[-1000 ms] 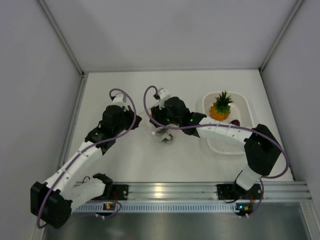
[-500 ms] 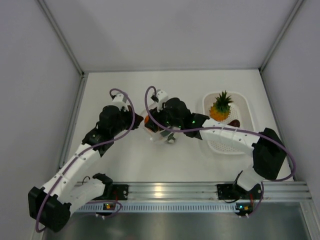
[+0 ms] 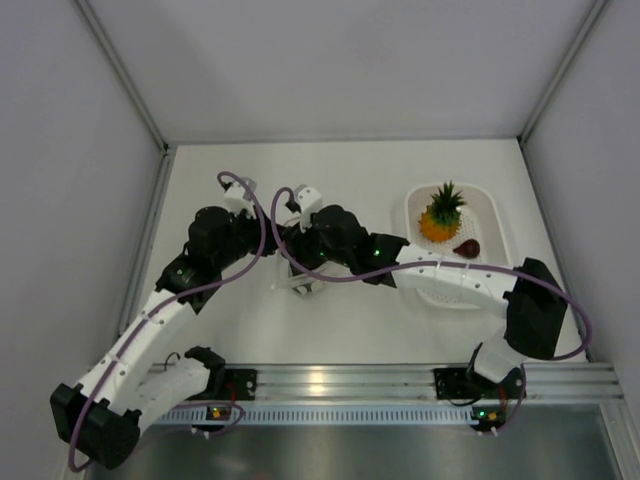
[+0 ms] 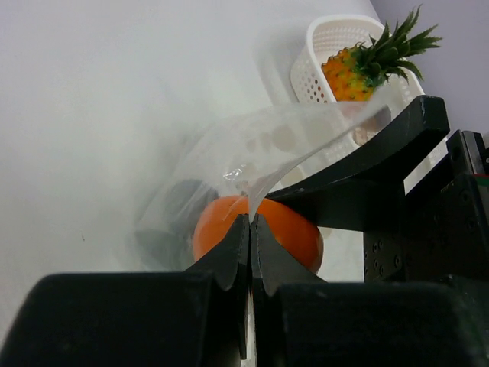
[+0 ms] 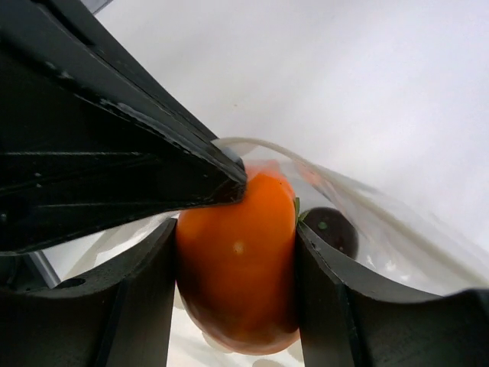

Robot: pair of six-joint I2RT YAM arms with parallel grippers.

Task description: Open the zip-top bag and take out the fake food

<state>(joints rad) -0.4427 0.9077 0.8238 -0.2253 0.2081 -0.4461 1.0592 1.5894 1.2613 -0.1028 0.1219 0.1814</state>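
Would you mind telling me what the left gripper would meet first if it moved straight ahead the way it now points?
The left gripper, shut on a fold of the zip-top bag, would most likely press into the orange fruit just beyond its tips. The right gripper holds that fruit. Exact depth is hard to judge.

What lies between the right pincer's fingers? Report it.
The orange fruit fills the gap, held by the right pincer; the right wrist view shows it.

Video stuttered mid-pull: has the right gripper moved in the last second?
Yes. In the top view the right gripper has shifted left, farther from the white basket, jaws gripping the orange fruit.
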